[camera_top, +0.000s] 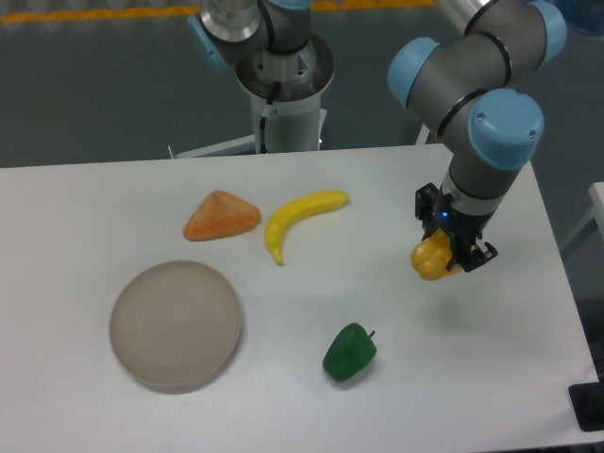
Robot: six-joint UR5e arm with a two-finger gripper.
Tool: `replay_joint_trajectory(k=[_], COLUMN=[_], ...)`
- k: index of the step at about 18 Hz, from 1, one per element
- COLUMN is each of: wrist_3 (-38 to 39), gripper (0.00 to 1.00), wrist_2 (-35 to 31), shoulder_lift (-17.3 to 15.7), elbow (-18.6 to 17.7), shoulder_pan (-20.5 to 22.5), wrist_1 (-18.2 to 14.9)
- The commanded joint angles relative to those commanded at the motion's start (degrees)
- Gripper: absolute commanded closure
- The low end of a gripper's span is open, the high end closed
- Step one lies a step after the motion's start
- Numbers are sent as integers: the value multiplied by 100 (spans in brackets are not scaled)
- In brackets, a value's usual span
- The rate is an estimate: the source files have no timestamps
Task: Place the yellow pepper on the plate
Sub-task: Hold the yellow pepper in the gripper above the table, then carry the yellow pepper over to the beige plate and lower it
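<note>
The yellow pepper [430,259] is a small lumpy yellow-orange fruit held between the black fingers of my gripper [447,255] at the right side of the table. The gripper is shut on it and seems to hold it well above the white tabletop. The fingers hide part of the pepper's right side. The plate [176,324] is a round beige dish lying flat at the front left, far from the gripper, with nothing on it.
A long yellow banana [300,219] and an orange wedge-shaped piece [220,216] lie at the middle back. A green pepper [349,352] sits at the front centre, between plate and gripper. The table's right edge [566,283] is close to the gripper.
</note>
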State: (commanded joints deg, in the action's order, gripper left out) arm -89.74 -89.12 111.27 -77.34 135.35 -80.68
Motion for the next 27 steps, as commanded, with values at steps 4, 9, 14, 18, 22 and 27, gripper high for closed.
replay_joint_trajectory(k=[4,9,14,18,22,27], wrist_3=[18,105,790,1781,2749,3470], gripper=[88,89,90,91,90,90], wrist_2=[18,219,246,272,281,281], shoulder_lift=[9,-105,-316,-360,-238,157], elbow=[-9,-26,-202,-325,-378,-545], shoulder_pan=[-9,-70,-518,-1290,-2134,-2942], wrist_1=[0,-44,-35,35,481,1274])
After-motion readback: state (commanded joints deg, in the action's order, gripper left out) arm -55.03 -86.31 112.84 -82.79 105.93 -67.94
